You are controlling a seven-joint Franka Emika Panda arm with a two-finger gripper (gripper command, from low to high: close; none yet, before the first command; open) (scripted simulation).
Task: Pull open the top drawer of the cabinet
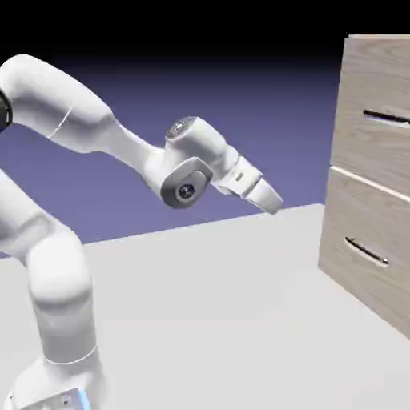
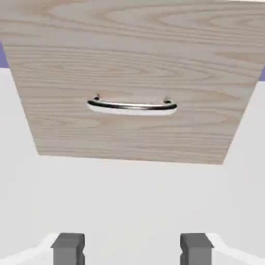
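Note:
The cabinet (image 1: 370, 172) of pale wood grain stands at the right edge of the exterior view. Its top drawer (image 1: 376, 128) carries a slim metal handle (image 1: 387, 118) and looks closed, flush with the front. My gripper (image 1: 271, 202) hangs in the air well left of the cabinet, tilted down toward it and lower than that handle. In the hand view my gripper (image 2: 132, 251) is open, its grey fingertips (image 2: 68, 248) wide apart with nothing between them. That view shows the cabinet (image 2: 134, 67) front down to the table and one bar handle, apparently the lower drawer's handle (image 2: 132, 106).
The lower drawer (image 1: 360, 240) with its own handle (image 1: 367, 252) sits under the top one. A white table (image 1: 224, 304) stretches between the arm's base and the cabinet. The arm's elbow is raised at the upper left.

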